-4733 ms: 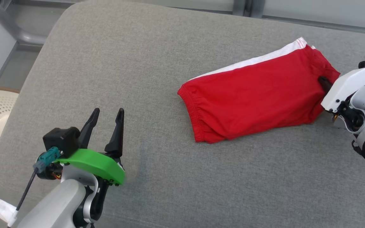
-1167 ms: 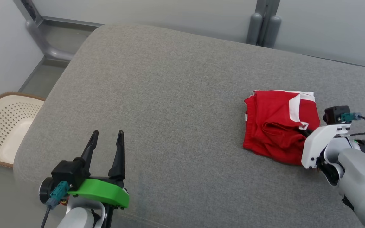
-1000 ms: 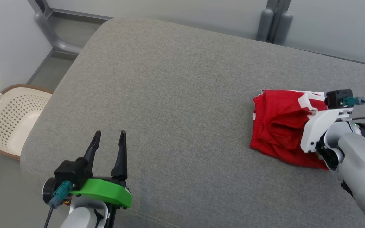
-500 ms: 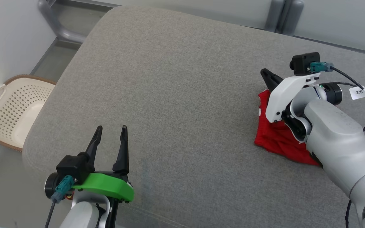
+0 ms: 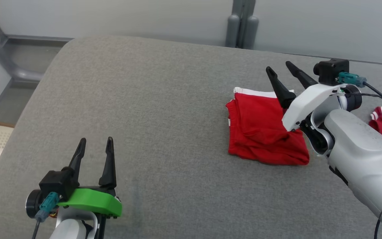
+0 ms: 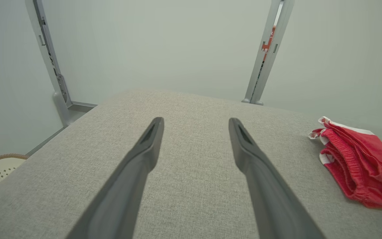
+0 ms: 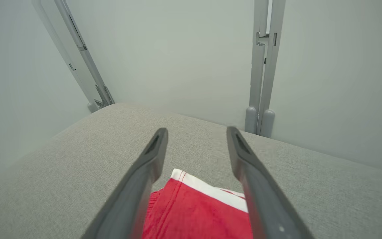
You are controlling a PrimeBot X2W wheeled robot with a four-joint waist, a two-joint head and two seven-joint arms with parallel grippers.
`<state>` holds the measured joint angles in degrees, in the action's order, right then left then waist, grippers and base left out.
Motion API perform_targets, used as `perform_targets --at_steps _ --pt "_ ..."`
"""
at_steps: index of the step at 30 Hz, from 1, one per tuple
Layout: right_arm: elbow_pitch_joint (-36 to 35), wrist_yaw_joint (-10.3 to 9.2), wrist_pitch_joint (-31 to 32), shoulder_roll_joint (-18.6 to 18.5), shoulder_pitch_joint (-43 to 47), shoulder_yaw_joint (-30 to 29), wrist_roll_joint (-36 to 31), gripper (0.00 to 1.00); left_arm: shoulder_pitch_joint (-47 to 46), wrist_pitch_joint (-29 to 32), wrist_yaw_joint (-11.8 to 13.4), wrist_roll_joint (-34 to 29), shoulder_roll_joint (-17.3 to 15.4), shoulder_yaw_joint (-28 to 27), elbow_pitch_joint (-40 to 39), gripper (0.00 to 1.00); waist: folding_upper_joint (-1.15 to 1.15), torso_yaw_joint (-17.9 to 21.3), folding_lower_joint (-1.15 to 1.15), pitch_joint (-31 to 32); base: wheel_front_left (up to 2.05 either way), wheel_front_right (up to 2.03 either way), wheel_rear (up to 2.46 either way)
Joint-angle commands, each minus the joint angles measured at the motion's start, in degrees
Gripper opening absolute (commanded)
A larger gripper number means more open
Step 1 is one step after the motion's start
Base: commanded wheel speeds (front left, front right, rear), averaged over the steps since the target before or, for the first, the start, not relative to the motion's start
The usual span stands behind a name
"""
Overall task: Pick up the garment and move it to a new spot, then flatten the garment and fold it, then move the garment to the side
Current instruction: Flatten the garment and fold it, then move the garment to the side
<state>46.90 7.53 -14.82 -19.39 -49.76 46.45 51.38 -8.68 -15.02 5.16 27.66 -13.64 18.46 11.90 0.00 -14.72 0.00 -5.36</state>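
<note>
1. Head view: the red shorts (image 5: 260,136) lie folded in a near-square bundle on the right half of the grey cushion (image 5: 151,99). The right gripper (image 5: 279,65) hangs over their far right corner, fingers spread, holding nothing. The left gripper (image 5: 96,139) is well apart from them, also spread and empty.
2. Left wrist view: the left gripper (image 6: 196,121) points at bare cushion, with the shorts (image 6: 360,166) way off to its right.
3. Right wrist view: the shorts (image 7: 194,212) sit just below the right gripper (image 7: 197,130), so I'd guess the right arm does the move aside.

Head view downward; wrist views low, forward; garment (image 5: 257,132) in all.
</note>
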Motion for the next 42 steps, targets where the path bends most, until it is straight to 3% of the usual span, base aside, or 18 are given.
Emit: perform_targets --at_steps 1,7,12,17,21,31,38,42 --pt "-1.25 -0.09 -0.42 -0.72 1.57 -0.91 -0.79 1.00 1.01 0.03 0.42 -0.29 -0.69 -0.36 -0.47 1.00 0.00 6.27 0.00 3.81 0.00 0.00 0.00" --pt "-9.07 -0.09 -0.34 -2.96 8.36 -8.95 -5.25 1.00 2.86 0.21 1.48 0.12 -1.94 -1.43 -2.23 1.00 0.00 11.56 0.00 5.63 0.00 0.00 0.00" --pt "-16.33 -0.08 -0.36 -3.30 17.46 -19.14 -10.88 1.00 4.33 0.13 2.80 -1.15 -3.39 -2.06 -3.53 1.00 0.00 14.49 0.00 6.52 0.00 0.00 0.00" --pt "-24.45 -0.08 -0.36 -0.75 28.90 -30.08 -17.14 1.00 5.31 -0.07 3.48 -1.53 -3.22 -2.64 -4.41 1.00 0.00 16.01 0.00 6.94 0.00 0.00 0.00" --pt "-28.63 -0.06 -0.37 1.70 35.85 -34.88 -21.94 1.00 6.50 -0.12 3.19 -2.15 -2.86 -3.36 -4.12 1.00 0.00 16.76 0.00 7.03 0.00 0.00 0.00" --pt "-33.46 -0.06 -0.36 5.15 42.94 -38.73 -26.39 1.00 8.07 -0.20 1.79 -5.29 -0.78 -4.96 -5.23 1.00 0.00 16.90 0.00 6.54 0.00 0.00 0.00" --pt "-32.87 -0.06 0.15 5.01 41.85 -37.79 -26.40 1.00 6.88 -0.21 0.47 -6.44 0.38 -5.57 -4.99 1.00 0.00 16.33 0.00 6.26 0.00 0.00 0.00" --pt "-31.03 -0.06 3.60 5.26 38.71 -37.21 -24.67 1.00 6.14 -0.20 -0.82 -7.34 0.97 -5.06 -4.71 1.00 0.00 15.15 0.00 5.64 0.00 0.00 0.00"
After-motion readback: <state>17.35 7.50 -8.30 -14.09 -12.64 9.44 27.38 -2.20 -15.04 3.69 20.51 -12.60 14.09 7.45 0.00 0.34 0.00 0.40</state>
